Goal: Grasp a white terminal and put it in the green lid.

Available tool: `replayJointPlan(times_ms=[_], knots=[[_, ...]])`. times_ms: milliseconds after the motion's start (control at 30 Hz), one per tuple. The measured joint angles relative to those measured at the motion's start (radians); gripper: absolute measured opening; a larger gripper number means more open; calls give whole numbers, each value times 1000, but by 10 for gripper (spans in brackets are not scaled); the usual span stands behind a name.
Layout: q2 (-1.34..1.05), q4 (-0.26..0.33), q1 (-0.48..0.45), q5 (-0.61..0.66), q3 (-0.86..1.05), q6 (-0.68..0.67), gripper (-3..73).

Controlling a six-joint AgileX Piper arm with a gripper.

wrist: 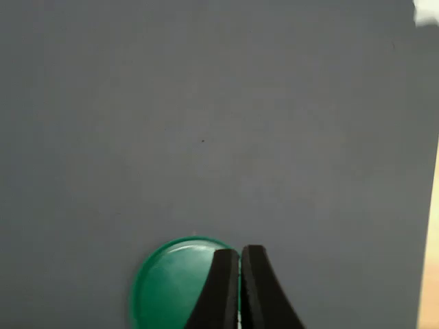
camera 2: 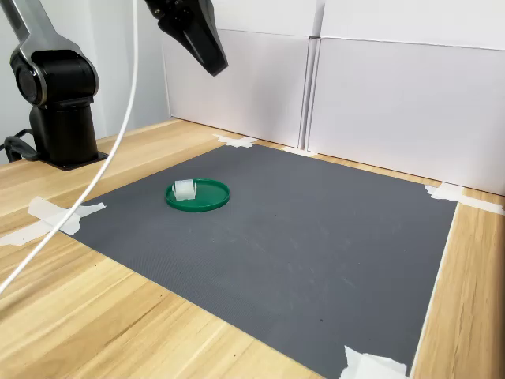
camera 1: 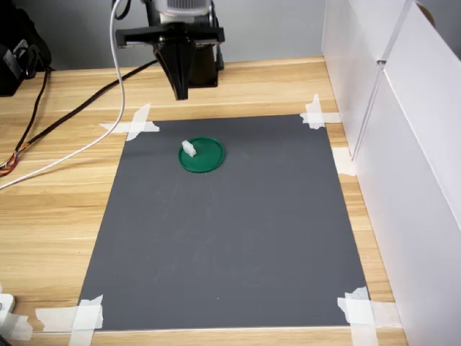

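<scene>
Nearest me, in the first exterior view, the dark grey mat (camera 1: 230, 231) is lying flat on the wooden worktop (camera 1: 50, 216), with white tape strips (camera 1: 83, 316) pinning its corners. Farther back, toward the mat's far edge, the green lid (camera 1: 205, 160) is sitting flat, and the white terminal (camera 1: 189, 148) is resting inside it, close to the rim on the first exterior view's left. The second exterior view is showing the same: terminal (camera 2: 184, 189) within the lid (camera 2: 201, 199).

Beyond and above that, the claw (camera 1: 181, 92) is hanging well clear of the lid, its two black fingers pressed together with nothing between them; the wrist view is confirming this, fingertips (wrist: 223, 264) meeting over the lid's (wrist: 171, 281) edge.

To my eye the placing is looking done, so the step in hand is the retreat. Doing it well is meaning rising straight and away, keeping the white cable (camera 1: 115, 58) from sweeping low across the lid, and not dipping back down toward the rim, since a nudge could be tipping the tiny piece out.
</scene>
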Motion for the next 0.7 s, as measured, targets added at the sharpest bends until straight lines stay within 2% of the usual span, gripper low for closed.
replayJointPlan(times_ms=[233, 300, 467, 700], knots=[[-149, -75, 0, 83, 1, 262, -19], [-204, -75, 0, 95, 17, 300, -19], [-335, -75, 0, 110, 125, 316, -19], [-522, -104, 0, 127, 296, 316, -20]])
